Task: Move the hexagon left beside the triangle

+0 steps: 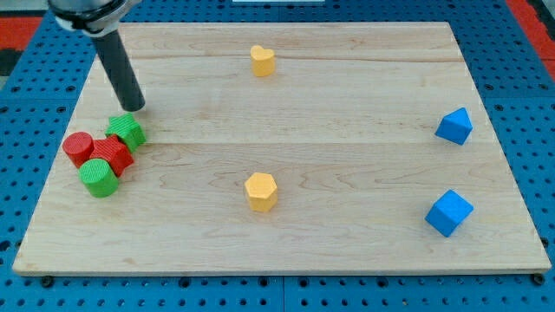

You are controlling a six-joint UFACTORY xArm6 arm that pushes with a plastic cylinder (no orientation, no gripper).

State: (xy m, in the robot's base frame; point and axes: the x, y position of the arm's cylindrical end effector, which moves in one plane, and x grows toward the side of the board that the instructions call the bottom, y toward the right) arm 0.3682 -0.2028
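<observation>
Claw-less rod here, my tip (136, 109) sits by the upper green star (128, 131); next I'd get left of the yellow hexagon (261, 191) and shove it toward the blue triangle (453, 126).

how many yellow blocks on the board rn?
2. A yellow hexagon sits near the bottom centre, and a yellow heart near the top centre. Nothing appears to hide another; my tip is far off at the left, by the red and green cluster.
</observation>
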